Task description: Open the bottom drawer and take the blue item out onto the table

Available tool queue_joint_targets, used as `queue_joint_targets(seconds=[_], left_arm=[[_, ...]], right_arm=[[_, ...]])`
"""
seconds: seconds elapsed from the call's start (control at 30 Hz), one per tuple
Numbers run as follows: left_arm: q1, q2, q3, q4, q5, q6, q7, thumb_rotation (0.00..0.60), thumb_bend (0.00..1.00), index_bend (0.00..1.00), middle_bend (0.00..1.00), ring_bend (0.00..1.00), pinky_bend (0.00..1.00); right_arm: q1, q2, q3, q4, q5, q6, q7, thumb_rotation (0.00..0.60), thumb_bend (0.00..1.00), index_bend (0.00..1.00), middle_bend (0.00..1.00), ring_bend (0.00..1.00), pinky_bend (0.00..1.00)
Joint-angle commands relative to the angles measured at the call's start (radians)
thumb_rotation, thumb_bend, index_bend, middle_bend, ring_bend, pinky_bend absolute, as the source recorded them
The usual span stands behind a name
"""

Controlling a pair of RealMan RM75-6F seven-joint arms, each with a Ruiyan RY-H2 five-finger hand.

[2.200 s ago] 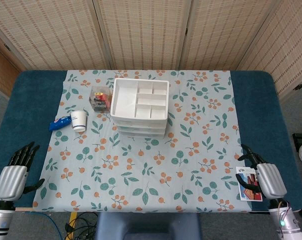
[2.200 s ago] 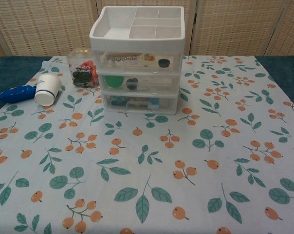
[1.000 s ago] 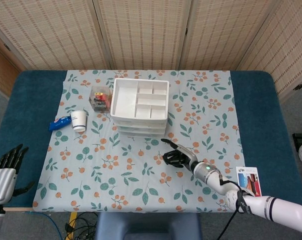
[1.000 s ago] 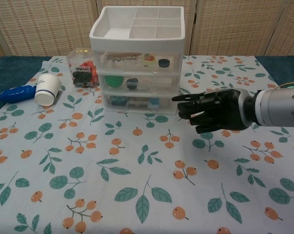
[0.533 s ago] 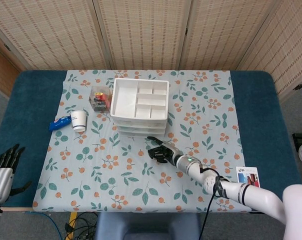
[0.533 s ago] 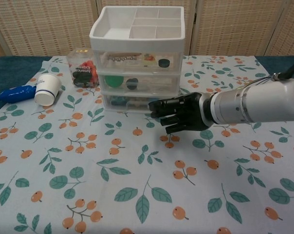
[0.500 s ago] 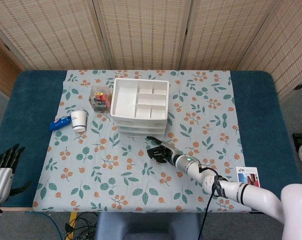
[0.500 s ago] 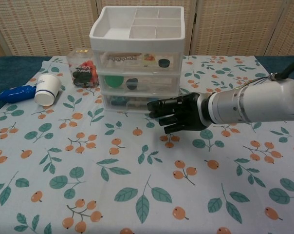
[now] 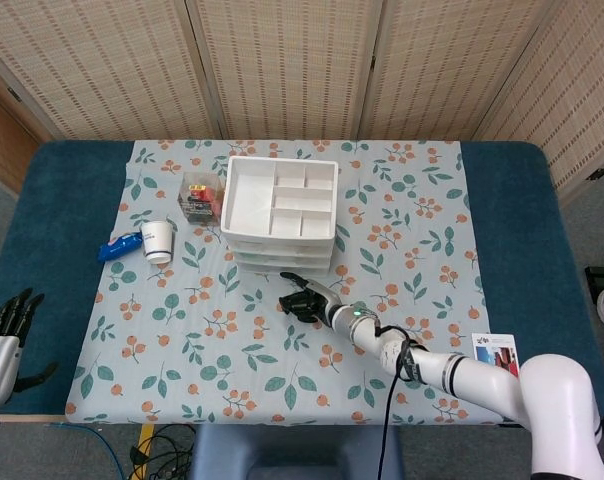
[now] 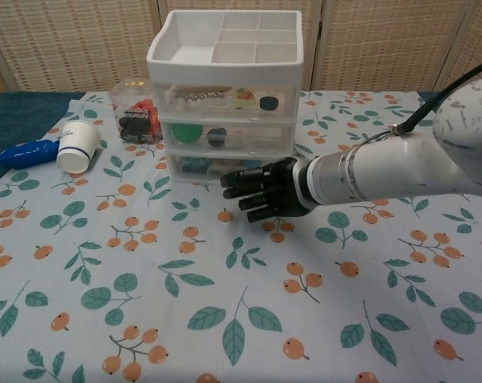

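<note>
step: right hand reaching at the bottom drawer of the drawer unit, fingers spread, holding nothing
left hand: released, idle
next: hook the drawer front, pull

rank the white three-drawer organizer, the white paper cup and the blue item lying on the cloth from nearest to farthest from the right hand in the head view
From the right hand:
1. White three-drawer organizer, just beyond the fingertips, mid-table.
2. White paper cup, left of the organizer on the floral cloth.
3. Blue item, left of the cup at the cloth's edge, farthest.
</note>
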State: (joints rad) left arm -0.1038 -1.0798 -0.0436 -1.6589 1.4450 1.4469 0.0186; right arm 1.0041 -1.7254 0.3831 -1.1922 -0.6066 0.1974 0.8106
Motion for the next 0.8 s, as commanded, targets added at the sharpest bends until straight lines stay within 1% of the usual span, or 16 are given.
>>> queue_joint_targets(seconds=[0.03, 0.6, 0.8], left_arm=[[0.001, 0.002, 0.000, 0.001, -0.002, 0.000, -0.001, 0.600, 0.18, 0.04, 0.00, 0.03, 0.09], [0.005, 0.018, 0.000, -0.001, 0.001, 0.000, 0.001, 0.600, 0.18, 0.04, 0.00, 0.03, 0.09], [0.005, 0.019, -0.001, 0.001, -0.003, -0.003, -0.001, 0.600, 0.18, 0.04, 0.00, 0.03, 0.09]], right_arm=[[0.012, -0.013, -0.002, 0.017, 0.017, -0.002, -0.007, 0.600, 0.53, 0.00, 0.73, 0.94, 1.00], [0.078, -0.073, -0.013, 0.099, 0.092, 0.012, -0.062, 0.600, 0.53, 0.00, 0.73, 0.95, 1.00], [0.094, -0.085, -0.009, 0.120, 0.110, 0.011, -0.078, 0.600, 0.53, 0.00, 0.73, 0.94, 1.00]])
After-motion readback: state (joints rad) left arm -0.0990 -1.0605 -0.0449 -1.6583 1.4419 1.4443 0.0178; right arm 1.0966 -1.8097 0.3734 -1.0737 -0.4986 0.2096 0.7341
